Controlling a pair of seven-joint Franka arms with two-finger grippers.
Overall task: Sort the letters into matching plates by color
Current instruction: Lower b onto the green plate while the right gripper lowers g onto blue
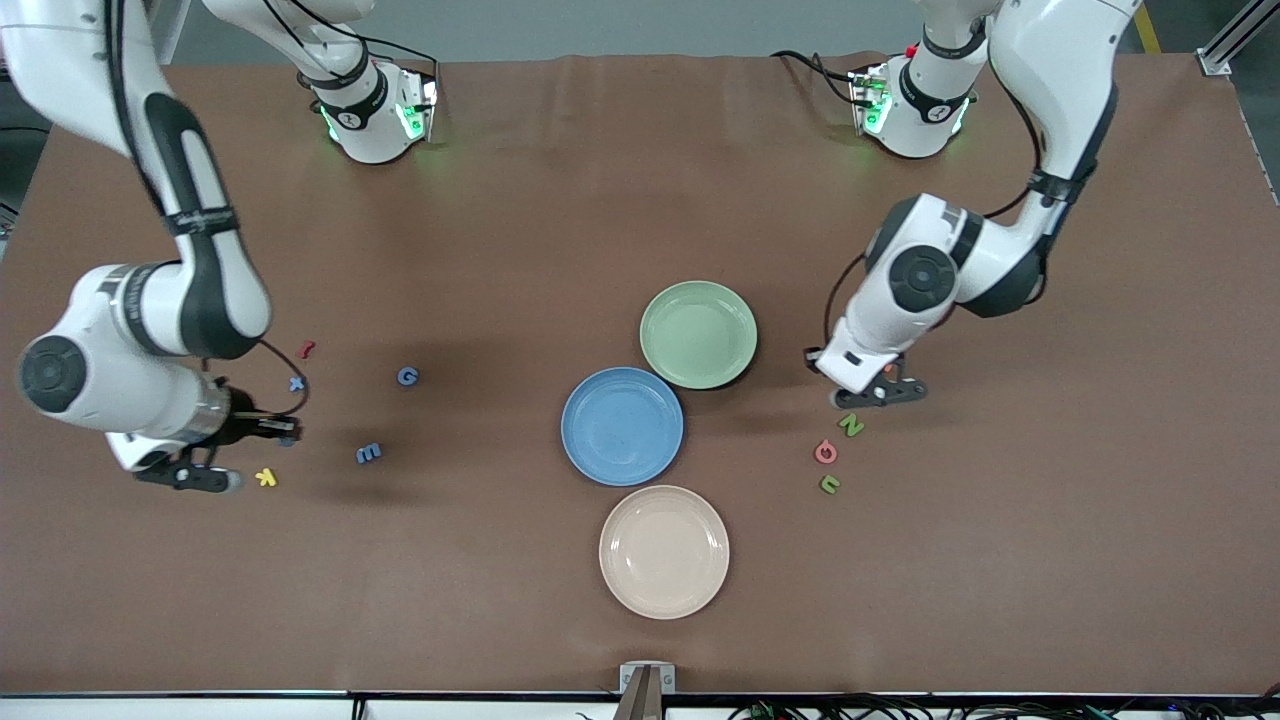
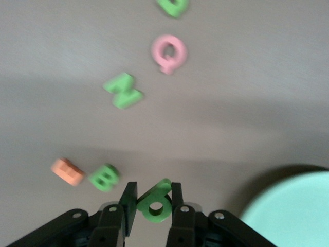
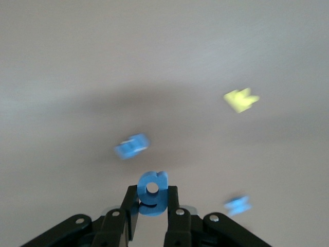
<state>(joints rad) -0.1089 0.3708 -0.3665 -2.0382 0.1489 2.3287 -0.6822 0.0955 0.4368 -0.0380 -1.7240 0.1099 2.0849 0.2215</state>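
Note:
My left gripper (image 2: 153, 187) is shut on a green letter (image 2: 156, 204), well above the table beside the pale green plate (image 1: 698, 334). In the front view this gripper (image 1: 843, 395) is mostly hidden under its hand. Green letters N (image 1: 851, 425) and C (image 1: 830, 484) lie nearer the front camera, and a green B (image 2: 104, 177) lies beside the fingers. My right gripper (image 3: 152, 190) is shut on a blue letter (image 3: 152, 194) at the right arm's end (image 1: 283, 433). Blue letters G (image 1: 407, 376), E (image 1: 369, 453) and X (image 1: 297, 383) lie around it. The blue plate (image 1: 622, 426) is empty.
A cream plate (image 1: 664, 551) sits nearest the front camera. A pink Q (image 1: 826, 452) lies between the N and the C. An orange letter (image 2: 67, 171) lies by the green B. A yellow K (image 1: 265, 477) and a red letter (image 1: 307, 349) lie near the right gripper.

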